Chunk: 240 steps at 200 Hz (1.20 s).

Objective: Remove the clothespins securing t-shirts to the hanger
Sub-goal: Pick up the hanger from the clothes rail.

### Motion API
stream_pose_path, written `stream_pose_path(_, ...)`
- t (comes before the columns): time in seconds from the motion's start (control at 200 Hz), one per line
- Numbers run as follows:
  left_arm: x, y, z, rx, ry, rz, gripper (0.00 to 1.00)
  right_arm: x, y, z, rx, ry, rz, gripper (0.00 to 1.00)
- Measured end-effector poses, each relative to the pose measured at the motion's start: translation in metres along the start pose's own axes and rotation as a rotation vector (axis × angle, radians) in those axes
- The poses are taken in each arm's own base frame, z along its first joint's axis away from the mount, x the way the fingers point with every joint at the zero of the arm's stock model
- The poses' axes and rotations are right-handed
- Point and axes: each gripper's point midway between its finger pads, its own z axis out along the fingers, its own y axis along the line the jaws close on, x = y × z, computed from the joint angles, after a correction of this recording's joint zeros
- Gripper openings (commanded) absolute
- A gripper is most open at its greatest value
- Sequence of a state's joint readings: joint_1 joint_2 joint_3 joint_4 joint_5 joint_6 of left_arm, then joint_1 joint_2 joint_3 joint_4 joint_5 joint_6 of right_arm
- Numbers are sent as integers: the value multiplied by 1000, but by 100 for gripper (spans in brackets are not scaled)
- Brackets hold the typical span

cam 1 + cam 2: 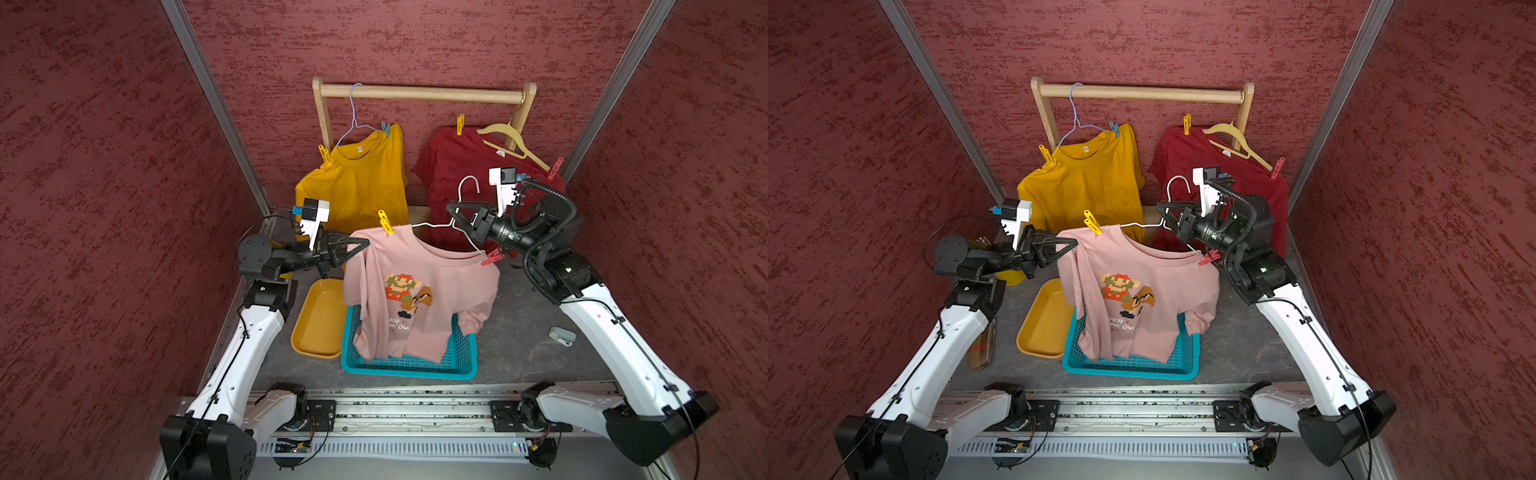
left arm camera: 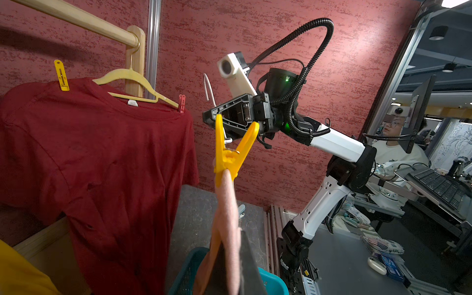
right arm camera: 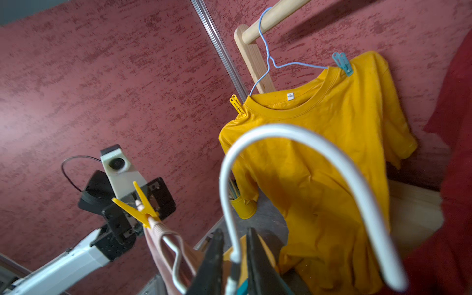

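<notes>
A pale pink t-shirt hangs on a white wire hanger over the basket. A yellow clothespin pins its left shoulder and a red-pink clothespin its right. My left gripper is shut on the pink shoulder cloth, just below the yellow clothespin. My right gripper is closing on the hanger's neck, under the white hook. On the rail, the mustard t-shirt carries yellow and blue clothespins. The dark red t-shirt carries yellow and red ones.
A wooden rail stands at the back wall. A teal basket sits under the pink shirt, with a yellow tray to its left. A small grey object lies at the right. A yellow cup stands behind the left arm.
</notes>
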State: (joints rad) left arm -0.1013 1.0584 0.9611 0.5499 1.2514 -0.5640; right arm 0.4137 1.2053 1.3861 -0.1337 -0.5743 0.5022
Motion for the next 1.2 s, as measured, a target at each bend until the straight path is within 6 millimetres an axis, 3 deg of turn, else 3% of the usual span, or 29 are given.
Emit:
stream_pose_path(0.085,4,4,-1,-28,7,-10,1,0,0,1,13,-6,-34,0)
stream_pose_path(0.135,6,5,-2,-45,9,-11,37,1,0,2,26,-5,-55,0)
stream_pose_path(0.19,6,4,-4,-69,7,-6,55,3,0,3,39,-2,-86,0)
stream_pose_path(0.446,9,-18,-25,-205,13,46,85,23,-7,7,71,38,-200,0)
stream_pose_path(0.616,18,-27,-45,-342,35,96,85,48,-14,9,103,81,-253,0)
stream_pose_path(0.771,32,-29,-49,-360,89,109,77,61,2,10,103,86,-342,0)
stream_pose_path(0.922,41,-30,-46,-305,122,102,75,63,17,2,80,73,-406,0)
stream_pose_path(1.202,53,-38,-28,-194,163,116,74,66,27,-1,25,86,-446,0)
